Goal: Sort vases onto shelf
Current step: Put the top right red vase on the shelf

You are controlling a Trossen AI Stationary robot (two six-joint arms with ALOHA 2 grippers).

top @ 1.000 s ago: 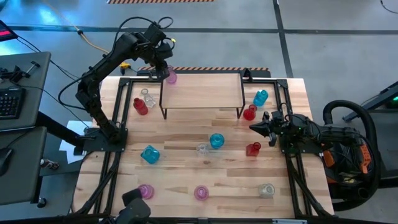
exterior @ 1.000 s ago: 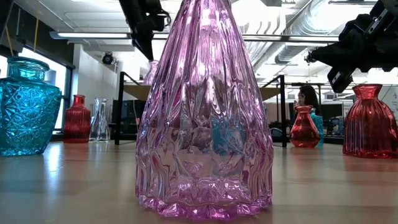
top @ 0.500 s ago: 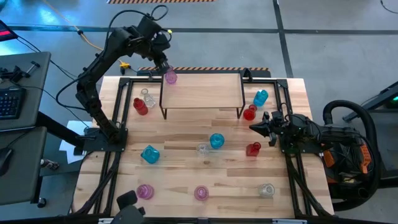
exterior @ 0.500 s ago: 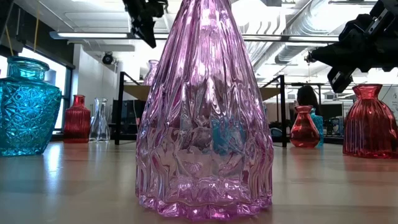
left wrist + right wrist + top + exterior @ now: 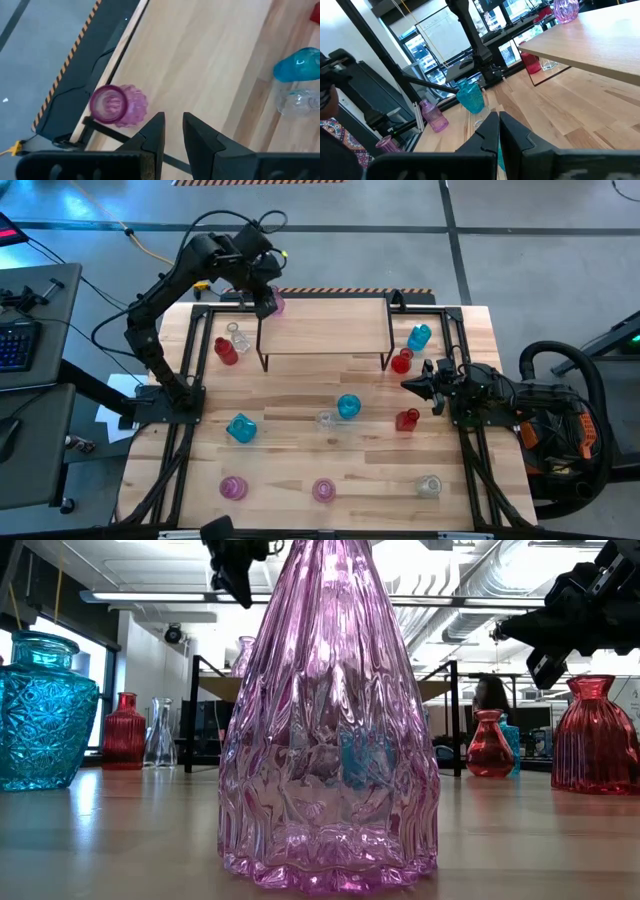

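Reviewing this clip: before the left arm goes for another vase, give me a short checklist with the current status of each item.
1. Pink vase stands upright on the shelf at its corner: ok.
2. Left gripper is clear of that vase and holds nothing: ok.
3. Left gripper's fingers are wide enough to take a vase: not ok, only a narrow gap.
4. Right gripper is parked shut at the table's right side, out of the way: ok.
5. Free room on the shelf board: ok.
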